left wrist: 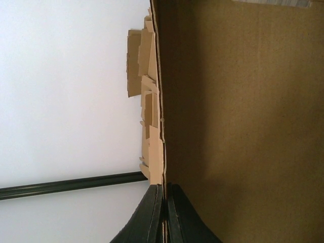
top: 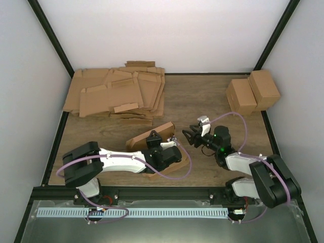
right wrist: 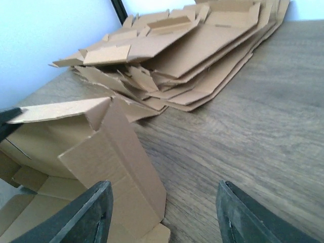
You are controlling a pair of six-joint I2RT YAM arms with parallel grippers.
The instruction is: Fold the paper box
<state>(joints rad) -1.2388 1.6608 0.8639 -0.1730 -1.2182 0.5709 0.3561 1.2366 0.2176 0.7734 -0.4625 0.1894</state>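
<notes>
The paper box [top: 152, 135] is a half-raised brown cardboard piece at the table's middle near the front. My left gripper [top: 153, 137] is shut on the edge of one of its upright walls; in the left wrist view the fingers [left wrist: 163, 215] pinch the wall's thin edge [left wrist: 163, 152]. My right gripper [top: 188, 135] is open and empty, just right of the box. In the right wrist view its fingers [right wrist: 93, 215] frame the box's standing end flap [right wrist: 119, 167], which is close to the left finger and apart from it.
A heap of flat die-cut cardboard sheets [top: 119, 93] lies at the back left and shows in the right wrist view [right wrist: 192, 55]. Two folded blocky cartons [top: 252, 91] stand at the back right. Black frame posts line the table's edges.
</notes>
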